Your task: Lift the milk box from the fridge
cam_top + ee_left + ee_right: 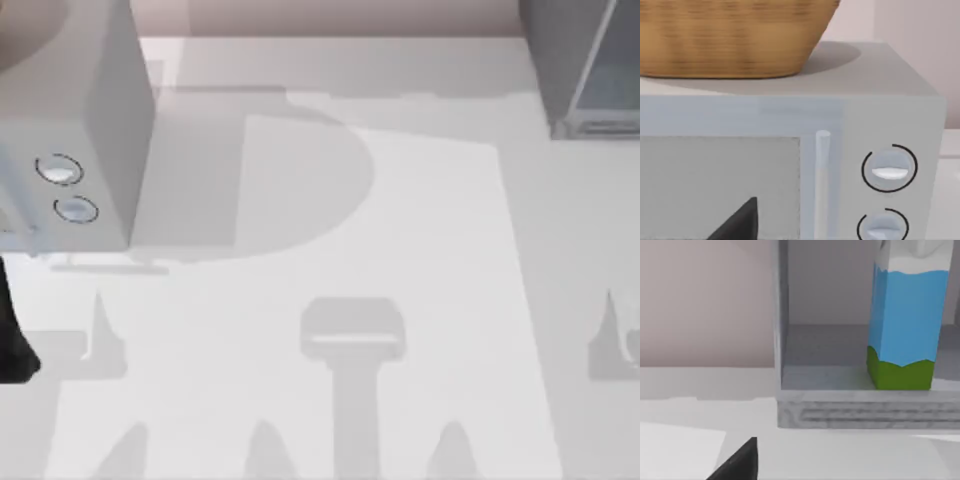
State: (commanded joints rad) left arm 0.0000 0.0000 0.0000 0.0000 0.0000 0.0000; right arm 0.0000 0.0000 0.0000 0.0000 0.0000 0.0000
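Note:
The milk box (905, 320) stands upright inside the fridge (782, 315), on its grey floor close to the front lip. It has a white folded top, light-blue sides and a green band at the bottom. A dark tip of my right gripper (740, 462) shows in front of the fridge, short of the lip and apart from the carton. From above, the fridge (590, 70) is the tall grey cabinet at the table's far right corner, and the carton is hidden there. A dark tip of my left gripper (740, 222) faces the grey box with two dials (887, 170).
The grey box with two round dials (70, 130) stands at the far left of the table, with a wicker basket (730, 35) on top. A dark part of my left arm (12, 335) shows at the left edge. The white table (330, 250) lies between box and fridge.

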